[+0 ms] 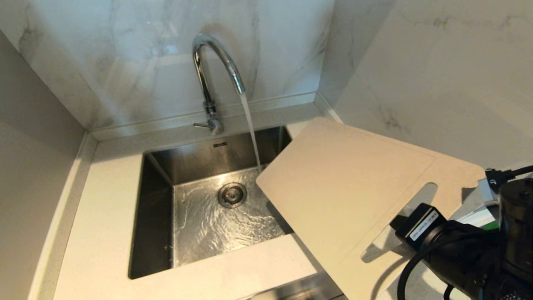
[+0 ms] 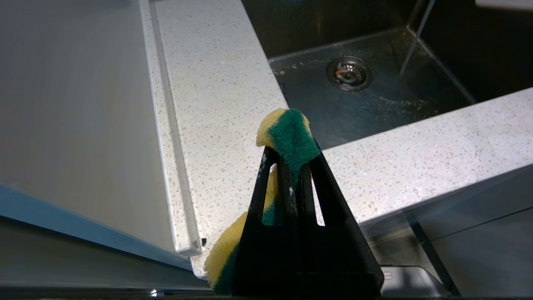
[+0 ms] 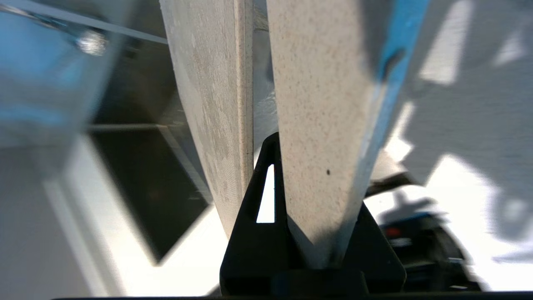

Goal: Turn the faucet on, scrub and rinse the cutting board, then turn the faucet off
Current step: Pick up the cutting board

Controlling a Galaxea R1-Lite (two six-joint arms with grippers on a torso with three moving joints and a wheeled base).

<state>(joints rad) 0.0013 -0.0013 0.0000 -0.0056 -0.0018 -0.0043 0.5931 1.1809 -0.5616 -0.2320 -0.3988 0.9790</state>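
Nearest to us, our right claw [image 3: 308,200] is clamped on the handle end of the cutting board [image 1: 354,183], its black fingers [image 3: 260,196] pinching the thin pale edge beside the elongated slot. In the head view the right arm sits at the lower right corner, and the board tilts up from it, lifted off the table [image 1: 104,233], its far rounded corner reaching out over the right side of the sink [image 1: 158,175].

Our left claw [image 2: 291,166] shows only in its own wrist view; it is closed on a yellow and green sponge [image 2: 289,137], the green scouring face bulging out past the fingertips, held above the speckled table near the sink's front corner.

The steel sink holds a thin sheet of rippling water spread over its floor, around the round drain [image 1: 232,194]. Nothing else lies in the basin that we can see.

Farther back, the faucet [image 1: 212,71] stands behind the sink against the marble wall, its side lever pointing to the left. A stream of water [image 1: 251,129] falls from the spout and lands just beside the board's far corner; we cannot tell whether it strikes the board.
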